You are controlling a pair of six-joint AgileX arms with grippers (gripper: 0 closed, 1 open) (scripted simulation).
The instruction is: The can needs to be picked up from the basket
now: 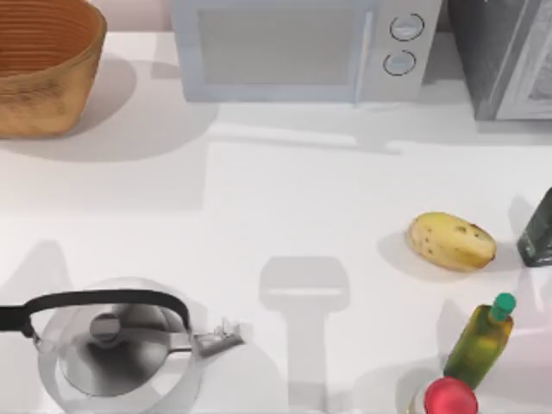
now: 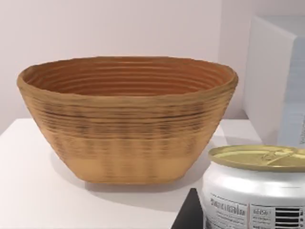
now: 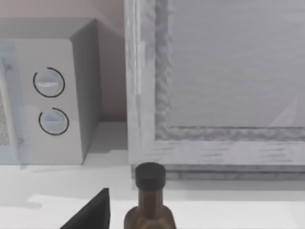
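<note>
Although the task was to place the can inside the basket point(image 1: 43, 86), the top view gave no sign of it there: the basket's ribbed inside looked bare where it sat on the tabletop point(image 1: 285, 198), just left of the microwave point(image 1: 297, 47). Well in front of the microwave stood a kettle point(image 1: 116, 349) toward the left. A potato point(image 1: 452, 241), a yellow-green bottle point(image 1: 481, 341) and a red-capped bottle point(image 1: 448, 398) were grouped to its front right, clear of the basket and, I judged, no part of this job. In the left wrist view the can point(image 2: 257, 191) stood upright, close to the camera and outside the basket, on the side of it away from the wall, with the microwave's pale corner behind. A dark edge of the left gripper point(image 2: 189, 215) lay just beside the can. That closeness suggested the can was in its grasp, but I could not tell whether the gripper was closed on it or open, nor whether the can rested on the tabletop. In the right wrist view the right gripper point(image 3: 90, 214) showed as a dark wedge near a dark-capped brown bottle point(image 3: 150, 205), to the right of the microwave's dials and before a grey cabinet point(image 3: 214, 86). It seemed parked, and I could not tell its state.
</note>
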